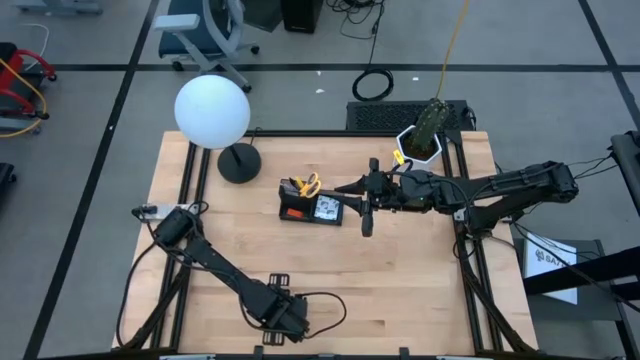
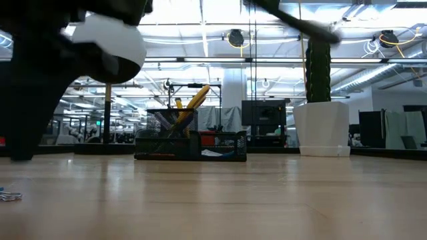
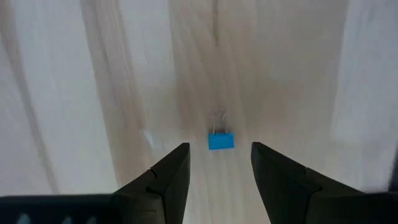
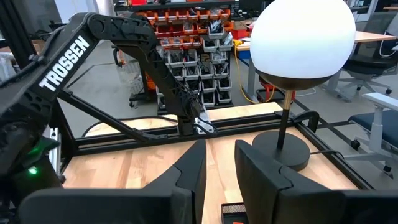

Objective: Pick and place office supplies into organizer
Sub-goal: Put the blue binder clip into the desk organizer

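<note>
The black organizer (image 1: 310,207) stands at the table's middle, with yellow-handled scissors (image 1: 309,184) upright in its cup section; both also show in the low view, the organizer (image 2: 190,145) and the scissors (image 2: 194,100). A small blue binder clip (image 3: 221,140) lies flat on the table. My left gripper (image 3: 220,163) is open above it, pointing down, near the table's near edge (image 1: 288,318), with one finger on either side and clear of the clip. My right gripper (image 1: 366,208) hovers just right of the organizer, open by a narrow gap and empty (image 4: 220,155).
A lamp with a white globe (image 1: 212,110) and round black base (image 1: 239,162) stands at the far left. A white pot with a cactus (image 1: 422,143) stands at the far right. Bare wood lies across the table's near half.
</note>
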Available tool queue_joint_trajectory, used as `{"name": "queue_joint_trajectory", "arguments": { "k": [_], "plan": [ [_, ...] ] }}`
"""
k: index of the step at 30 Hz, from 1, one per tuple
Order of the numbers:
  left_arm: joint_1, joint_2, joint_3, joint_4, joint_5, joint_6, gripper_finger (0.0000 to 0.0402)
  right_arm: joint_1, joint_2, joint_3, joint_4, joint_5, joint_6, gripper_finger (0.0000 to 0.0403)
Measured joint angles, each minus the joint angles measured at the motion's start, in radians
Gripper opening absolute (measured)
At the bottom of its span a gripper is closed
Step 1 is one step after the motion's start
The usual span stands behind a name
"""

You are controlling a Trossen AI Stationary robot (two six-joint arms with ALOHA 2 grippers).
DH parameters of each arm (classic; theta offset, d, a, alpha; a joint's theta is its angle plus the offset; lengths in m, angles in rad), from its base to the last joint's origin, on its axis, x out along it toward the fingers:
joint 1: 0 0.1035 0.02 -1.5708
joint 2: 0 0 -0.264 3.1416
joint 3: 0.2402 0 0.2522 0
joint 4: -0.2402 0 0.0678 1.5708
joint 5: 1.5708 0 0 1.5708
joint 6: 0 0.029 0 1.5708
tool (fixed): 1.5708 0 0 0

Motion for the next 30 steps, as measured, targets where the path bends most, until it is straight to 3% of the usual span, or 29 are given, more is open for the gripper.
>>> {"name": "queue_joint_trajectory", "arguments": {
  "k": [8, 18, 30],
  "plan": [
    [0.016, -0.009, -0.124, 0.143, 0.066, -0.006, 0.0177, 0.0, 0.0, 0.0, 0.0, 0.0, 0.0, 0.0075],
    [0.027, -0.016, -0.13, 0.152, 0.068, -0.002, 0.0177, 0.0, 0.0, 0.0, 0.0, 0.0, 0.0, 0.0075],
    [0.024, -0.013, -0.132, 0.17, 0.001, -0.032, 0.0177, 0.0, 0.0, 0.0, 0.0, 0.0, 0.0, 0.0075]
  ]
}}
